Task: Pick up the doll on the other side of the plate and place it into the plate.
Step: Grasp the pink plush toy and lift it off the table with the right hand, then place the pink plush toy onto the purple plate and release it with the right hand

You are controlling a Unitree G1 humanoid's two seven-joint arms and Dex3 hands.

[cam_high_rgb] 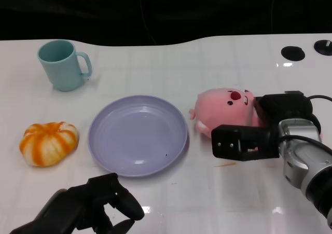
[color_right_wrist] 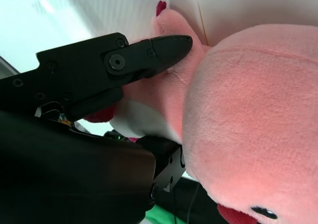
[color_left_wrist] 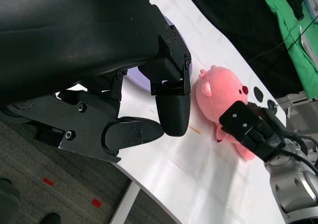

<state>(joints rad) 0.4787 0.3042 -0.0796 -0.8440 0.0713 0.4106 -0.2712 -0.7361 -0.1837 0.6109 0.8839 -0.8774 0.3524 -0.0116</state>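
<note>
At the counter's left edge sit a mug and, nearer the robot, a pumpkin, both well clear of the work. Below them the left hand rests at the near edge with its fingers curled in on nothing; it is on the wrong side of the plate for this job. Centre stage is that plate, with nothing in it, and just beyond its right rim lies the doll, a pink plush on its side, head toward the plate, its long axis running roughly across the counter. Right of it again is the right hand, the farther of the two from the robot, set around the doll's body: one finger along the near flank, the rest behind it. The right wrist view shows a fingertip pressed on the plush, but I judge the doll not yet gripped or lifted. From there the plate lies straight to the hand's left, a short carry. The doll's far side and feet are hidden by the hand.
</note>
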